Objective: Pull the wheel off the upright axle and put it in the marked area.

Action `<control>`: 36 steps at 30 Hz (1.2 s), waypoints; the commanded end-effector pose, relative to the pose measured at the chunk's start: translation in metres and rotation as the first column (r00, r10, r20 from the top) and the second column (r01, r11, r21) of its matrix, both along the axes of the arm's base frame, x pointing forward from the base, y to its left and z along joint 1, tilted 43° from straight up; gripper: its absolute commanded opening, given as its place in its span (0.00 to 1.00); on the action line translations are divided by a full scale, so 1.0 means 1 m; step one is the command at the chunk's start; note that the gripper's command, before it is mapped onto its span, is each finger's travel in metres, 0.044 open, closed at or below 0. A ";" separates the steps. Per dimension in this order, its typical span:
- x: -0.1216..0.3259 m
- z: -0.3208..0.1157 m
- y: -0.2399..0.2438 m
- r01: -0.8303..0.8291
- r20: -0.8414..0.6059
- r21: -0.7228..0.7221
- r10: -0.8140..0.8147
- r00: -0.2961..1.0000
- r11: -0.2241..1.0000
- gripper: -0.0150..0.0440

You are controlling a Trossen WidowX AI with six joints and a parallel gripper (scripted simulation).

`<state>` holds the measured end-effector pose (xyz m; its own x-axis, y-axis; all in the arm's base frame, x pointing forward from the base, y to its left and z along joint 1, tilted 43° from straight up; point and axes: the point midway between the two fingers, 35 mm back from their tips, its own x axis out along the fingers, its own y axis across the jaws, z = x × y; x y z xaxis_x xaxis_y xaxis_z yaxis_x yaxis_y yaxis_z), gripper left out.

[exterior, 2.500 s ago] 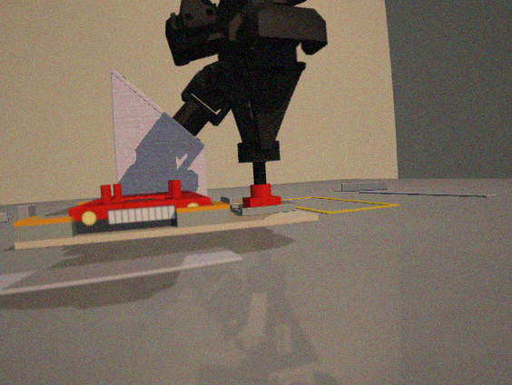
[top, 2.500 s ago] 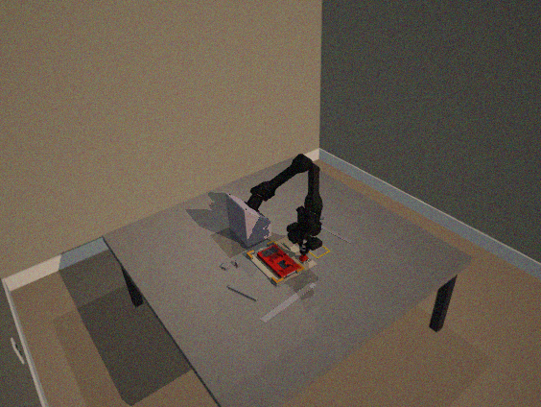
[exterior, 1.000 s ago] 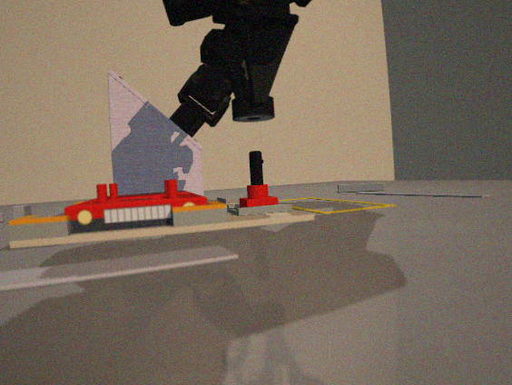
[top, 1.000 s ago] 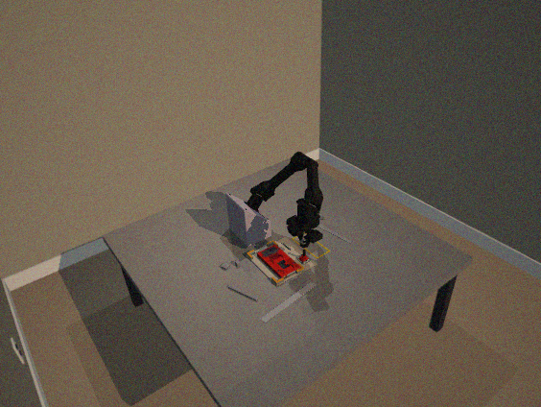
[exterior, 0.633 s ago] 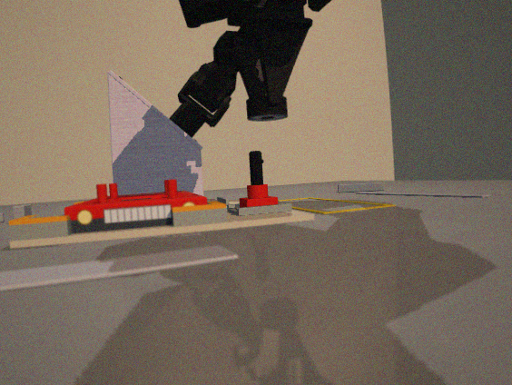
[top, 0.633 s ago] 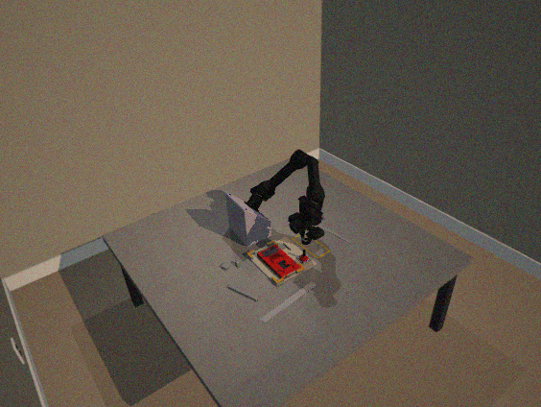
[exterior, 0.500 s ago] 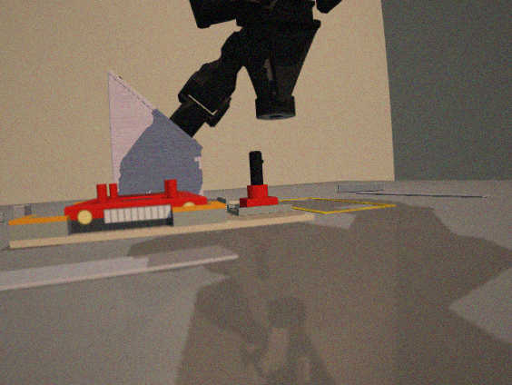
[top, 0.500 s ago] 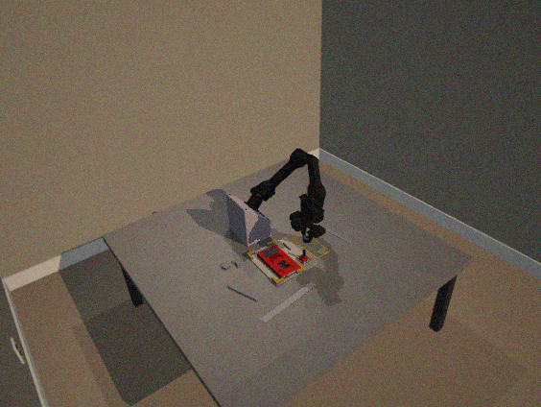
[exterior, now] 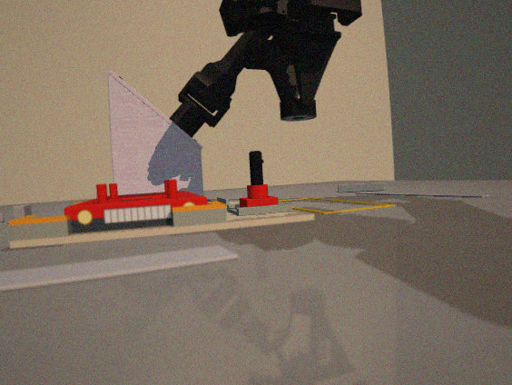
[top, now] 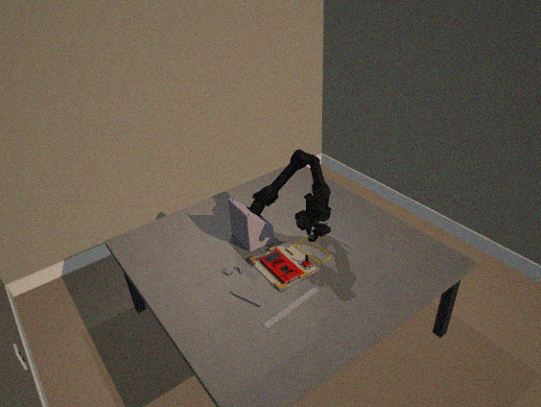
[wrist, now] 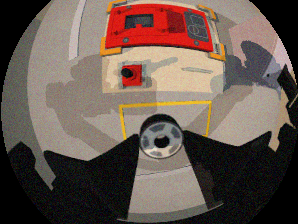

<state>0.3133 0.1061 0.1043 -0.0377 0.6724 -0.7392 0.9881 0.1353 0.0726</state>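
Note:
My gripper (top: 312, 236) (exterior: 298, 109) (wrist: 161, 136) is shut on the wheel (exterior: 298, 113) (wrist: 150, 146), a black tyre with a grey spoked hub. It holds the wheel in the air, higher than the axle's top. The black upright axle (top: 306, 258) (exterior: 256, 168) (wrist: 128, 73) stands bare on its red base (exterior: 258, 192) (wrist: 136, 80). The marked area, a yellow outline (top: 323, 247) (exterior: 351, 209) (wrist: 165, 104), lies on the table beside the board. In the wrist view the wheel overlaps the middle of the outline; its lower side is hidden behind wheel and fingers.
A red car body (top: 282, 267) (exterior: 141, 200) (wrist: 172, 27) sits between orange-topped corner blocks on the pale board (exterior: 290, 220) (wrist: 170, 82). A pale wedge-shaped block (top: 242, 227) (exterior: 132, 145) stands near the arm's base. A flat pale strip (top: 291, 307) (exterior: 118, 265) lies in front of the board.

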 end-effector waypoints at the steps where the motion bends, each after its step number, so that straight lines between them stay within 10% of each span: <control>1: -0.010 0.006 0.006 0.001 -0.005 0.005 -0.001 1.000 1.000 0.25; 36: -0.033 -0.047 0.079 -0.001 -0.006 0.009 0.001 1.000 1.000 0.25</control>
